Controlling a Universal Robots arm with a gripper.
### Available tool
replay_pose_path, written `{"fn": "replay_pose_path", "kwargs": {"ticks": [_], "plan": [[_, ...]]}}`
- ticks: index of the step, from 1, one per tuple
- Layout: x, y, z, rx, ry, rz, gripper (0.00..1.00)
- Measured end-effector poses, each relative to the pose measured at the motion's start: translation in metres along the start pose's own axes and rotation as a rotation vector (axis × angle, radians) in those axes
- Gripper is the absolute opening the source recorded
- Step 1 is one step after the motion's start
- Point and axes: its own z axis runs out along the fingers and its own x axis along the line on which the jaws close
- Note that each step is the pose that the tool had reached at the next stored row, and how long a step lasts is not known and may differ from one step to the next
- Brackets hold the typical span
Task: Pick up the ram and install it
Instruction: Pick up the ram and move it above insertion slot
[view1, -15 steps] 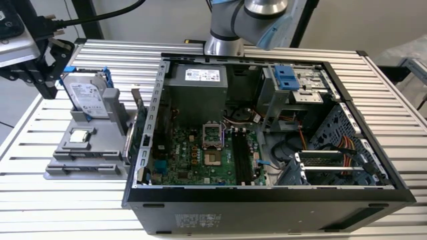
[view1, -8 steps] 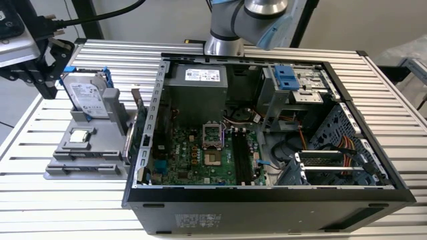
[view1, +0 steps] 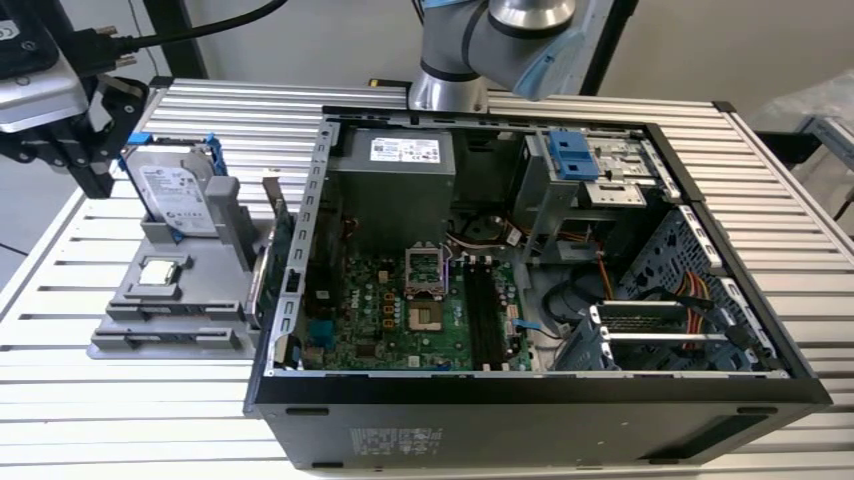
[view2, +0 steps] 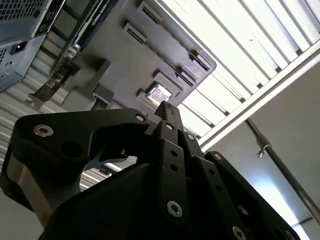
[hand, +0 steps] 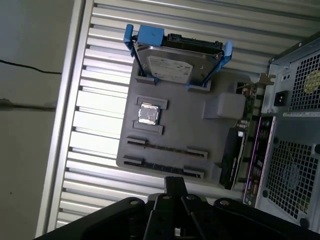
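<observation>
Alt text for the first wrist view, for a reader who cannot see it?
The black gripper hangs by a grey parts tray on a slatted metal table, nearest the thin dark ram standing in its holder. The tray also carries a blue-framed hard drive and a small silver processor; a computer case stands beside it.

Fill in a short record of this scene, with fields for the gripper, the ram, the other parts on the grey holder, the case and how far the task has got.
gripper: shut, holding nothing, close to the holder's edge
ram: standing on its long edge in a long slot of the holder
drive: standing in its blue frame on the holder
chip: in a square recess on the holder
case: open, beside the holder
task state: ram not yet picked up
</observation>
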Motion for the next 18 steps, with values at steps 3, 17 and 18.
{"fn": "replay_pose_path", "kwargs": {"ticks": [3, 17, 18], "plan": [[0.0, 0.0, 0.0, 0.0005, 0.0011, -0.019, 0.0], [0.0004, 0.0001, 0.0, 0.0035, 0.0074, -0.153, 0.0], [0.0004, 0.0001, 0.0, 0.0037, 0.0079, -0.161, 0.0]]}}
